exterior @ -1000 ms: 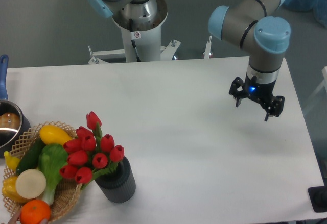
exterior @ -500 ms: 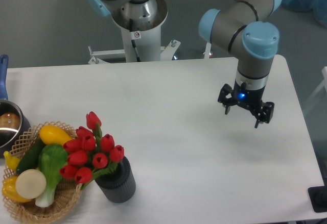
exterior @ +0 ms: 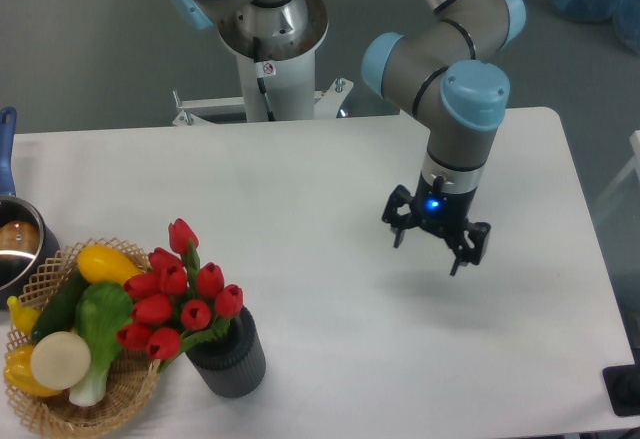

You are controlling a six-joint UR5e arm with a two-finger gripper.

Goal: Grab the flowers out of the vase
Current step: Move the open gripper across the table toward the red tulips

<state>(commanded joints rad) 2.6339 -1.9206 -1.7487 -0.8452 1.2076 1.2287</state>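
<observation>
A bunch of red tulip flowers (exterior: 178,299) with green stems stands in the vase (exterior: 229,357), a short dark ribbed cylinder near the table's front left. The blooms lean left, toward the wicker basket. My gripper (exterior: 433,249) hangs above the table at centre right, well to the right of the flowers and apart from them. Its fingers are spread open with nothing between them, and a blue light glows on the wrist.
A wicker basket (exterior: 130,397) of vegetables and fruit sits at the front left, touching the flowers. A metal pot with a blue handle (exterior: 12,229) stands at the left edge. The arm's base (exterior: 270,49) rises behind the table's far edge.
The gripper has travelled left and slightly toward the front, from near the right edge to centre right. An orange that lay in the basket's front is no longer visible.
</observation>
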